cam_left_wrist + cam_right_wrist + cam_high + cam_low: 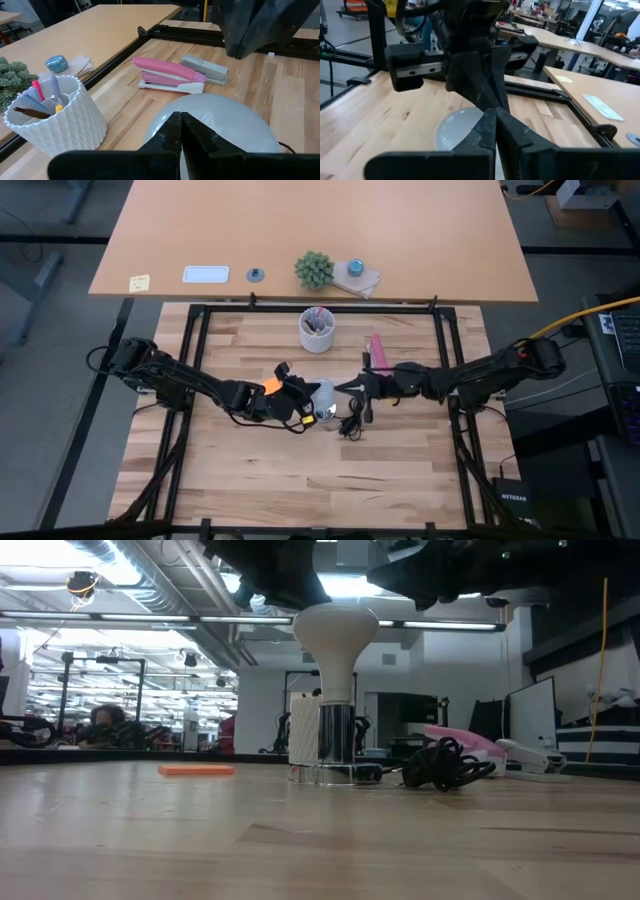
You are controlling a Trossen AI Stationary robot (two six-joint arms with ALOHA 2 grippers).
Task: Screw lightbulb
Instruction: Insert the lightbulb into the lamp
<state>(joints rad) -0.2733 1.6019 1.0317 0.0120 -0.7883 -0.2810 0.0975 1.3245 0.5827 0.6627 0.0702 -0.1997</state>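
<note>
The white lightbulb [335,640] stands upright with its narrow base in the round silvery fitting [335,735], which rests on the wooden table near its middle. The fitting's black cord [445,765] lies coiled beside it. My left gripper [180,131] is shut and slants down over the bulb's rounded top [220,120] from the table's left. My right gripper [494,125] is shut and comes level from the table's right, with the bulb's dome [457,127] just under its tips. In the high view the tips are apart, at the left and right sides of the bulb's top. My left gripper has its shut fingertips [172,125] over the near-left part of the bulb's rounded top; I cannot tell whether they touch it. My right gripper has its shut fingertips [487,122] just above the dome's edge; whether they touch it I cannot tell either.
A white ribbed cup of pens [318,328] stands toward the far edge. A pink stapler [167,75] and a grey one [205,69] lie at the far right of the bulb. A black frame [320,308] borders the table. A flat orange piece [196,770] lies to the left.
</note>
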